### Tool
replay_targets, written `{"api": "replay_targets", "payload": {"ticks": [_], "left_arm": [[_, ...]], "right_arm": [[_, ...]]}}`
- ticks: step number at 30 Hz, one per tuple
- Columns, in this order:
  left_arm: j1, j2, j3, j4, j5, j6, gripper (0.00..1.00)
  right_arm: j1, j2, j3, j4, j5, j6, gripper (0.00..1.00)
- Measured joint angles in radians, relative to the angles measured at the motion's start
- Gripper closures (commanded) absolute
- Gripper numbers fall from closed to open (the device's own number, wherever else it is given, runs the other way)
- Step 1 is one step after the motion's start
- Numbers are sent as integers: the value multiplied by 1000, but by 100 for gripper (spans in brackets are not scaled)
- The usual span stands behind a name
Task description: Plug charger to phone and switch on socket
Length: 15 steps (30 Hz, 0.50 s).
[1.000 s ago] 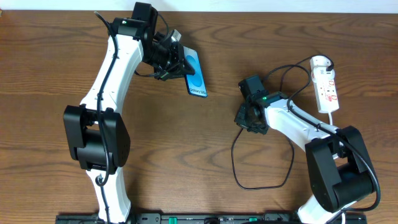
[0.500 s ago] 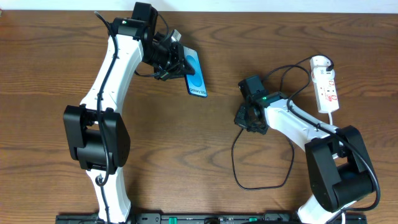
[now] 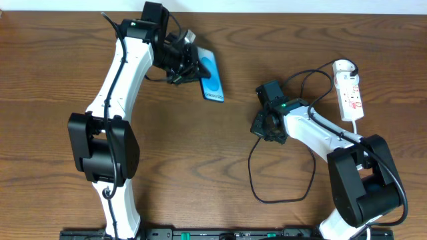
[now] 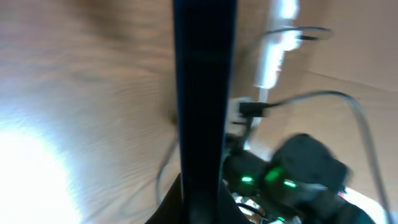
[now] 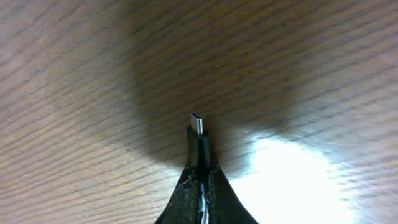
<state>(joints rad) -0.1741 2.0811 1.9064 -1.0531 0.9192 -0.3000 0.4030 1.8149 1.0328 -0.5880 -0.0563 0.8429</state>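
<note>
Left gripper [image 3: 185, 63]: clamped on the middle of the phone's long side, close to the table's [image 3: 53, 80] far edge, left of middle.
Phone: cyan screen facing up, tilted.
Right gripper [image 5: 200, 186]: pinched shut on the charger [image 5: 198, 138], connector tip poking past the fingertips, just over the wood.
Charger cable: loops toward the near edge, right half.
Socket [image 3: 350, 90]: flat near the far right corner, apart from both grippers.

The left tool [image 3: 189, 65] holds the phone [image 3: 212, 80]; the right tool [image 3: 264, 127] sits over the charger [image 3: 249, 175].
</note>
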Motion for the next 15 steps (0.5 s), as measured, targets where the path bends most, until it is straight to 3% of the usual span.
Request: {"api": "replay_targets", "payload": {"ticks": [5,9,15], "left_arm": [[-1,0,-2,169,241,38,93],[-1,0,-2,271,395,42,93],[-2,0,-5,480,531,-51,93]], "right_arm": [[-42,-31,-2,17,-134,-87,99],[-85,-169,-2,19,-246,-185,99],[-90,-328,-2,32,-395,-327,99]]}}
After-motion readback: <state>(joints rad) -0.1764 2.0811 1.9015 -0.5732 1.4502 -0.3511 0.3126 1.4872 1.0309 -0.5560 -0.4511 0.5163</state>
